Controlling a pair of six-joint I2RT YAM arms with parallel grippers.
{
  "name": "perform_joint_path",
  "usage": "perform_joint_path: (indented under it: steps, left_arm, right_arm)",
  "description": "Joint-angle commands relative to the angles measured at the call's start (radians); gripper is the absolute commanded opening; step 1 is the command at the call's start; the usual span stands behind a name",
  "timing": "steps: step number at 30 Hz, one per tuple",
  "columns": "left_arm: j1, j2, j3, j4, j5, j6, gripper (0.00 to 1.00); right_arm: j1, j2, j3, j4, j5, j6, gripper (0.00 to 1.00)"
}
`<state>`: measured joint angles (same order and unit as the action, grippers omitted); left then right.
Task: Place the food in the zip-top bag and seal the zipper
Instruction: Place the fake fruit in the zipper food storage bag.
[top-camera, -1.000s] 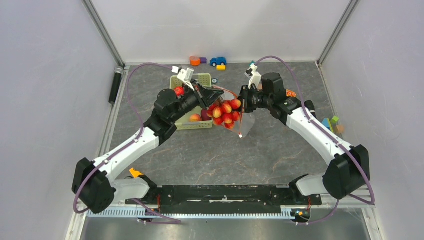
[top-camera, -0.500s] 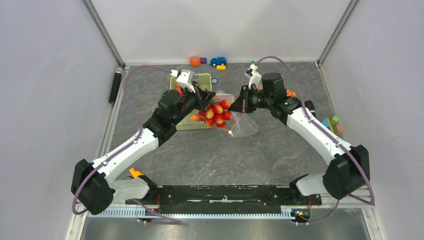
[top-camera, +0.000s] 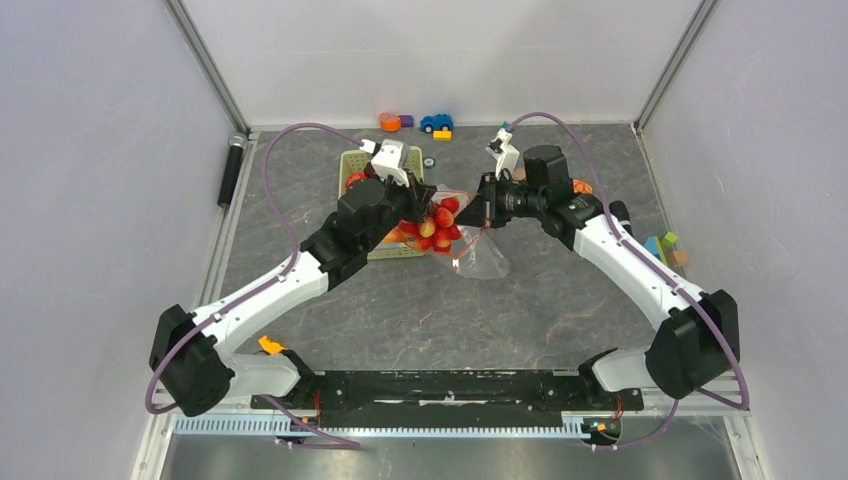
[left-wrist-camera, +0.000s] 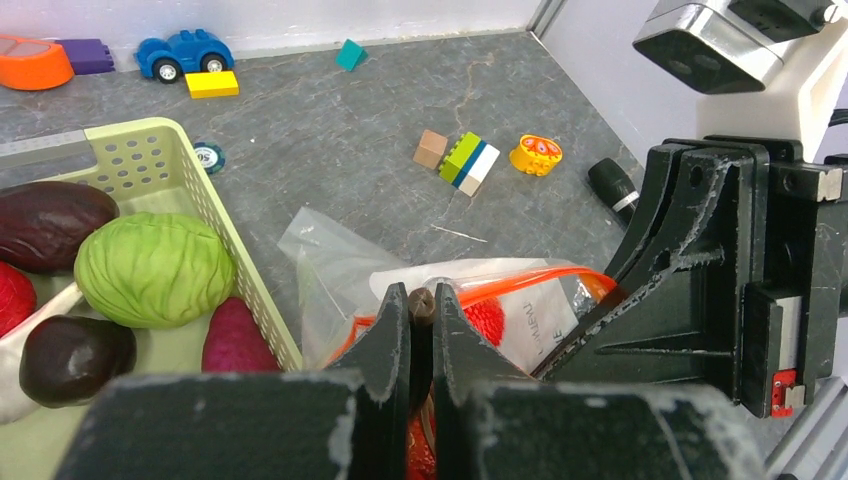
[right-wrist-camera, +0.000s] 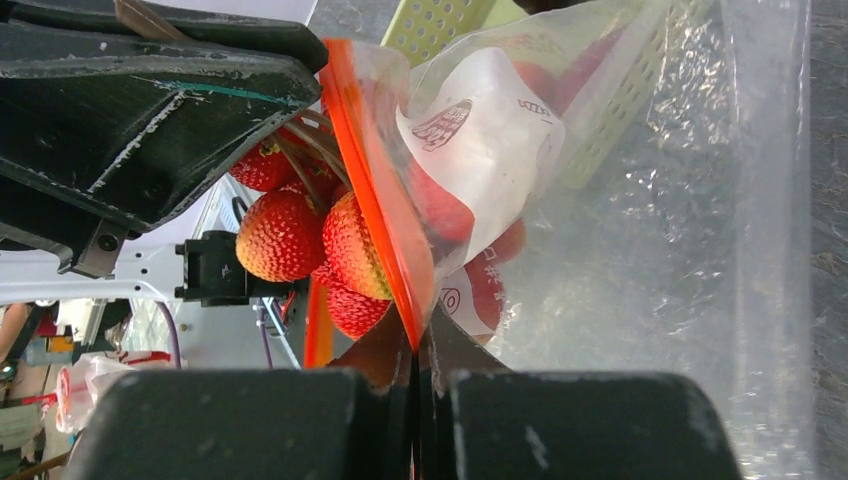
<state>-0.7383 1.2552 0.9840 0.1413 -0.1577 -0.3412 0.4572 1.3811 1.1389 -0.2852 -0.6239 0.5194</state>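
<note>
White-shelled arms with black joints, looping purple cables, scuffed black tool fingers.

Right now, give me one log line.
left claw shut on lychee stems | right claw shut on zipper | lychees at bag mouth | cabbage in basket

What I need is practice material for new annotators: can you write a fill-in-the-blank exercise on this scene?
The left gripper is shut on a bunch of red ____.
The right gripper pinches the zip-top bag by its orange-red ____.
The green cabbage lies in the pale green slotted ____.
The toy car by the far wall is ____.
Missing words: lychees, zipper, basket, blue.
</note>
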Motion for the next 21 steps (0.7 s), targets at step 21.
perform_joint_path:
  steps: [21]
  left_arm:
    - [-0.079,0.009,-0.101,0.295,-0.097,-0.201,0.02]
  right_arm:
    - [-0.004,-0.024,-0.084,0.265,-0.106,0.176,0.00]
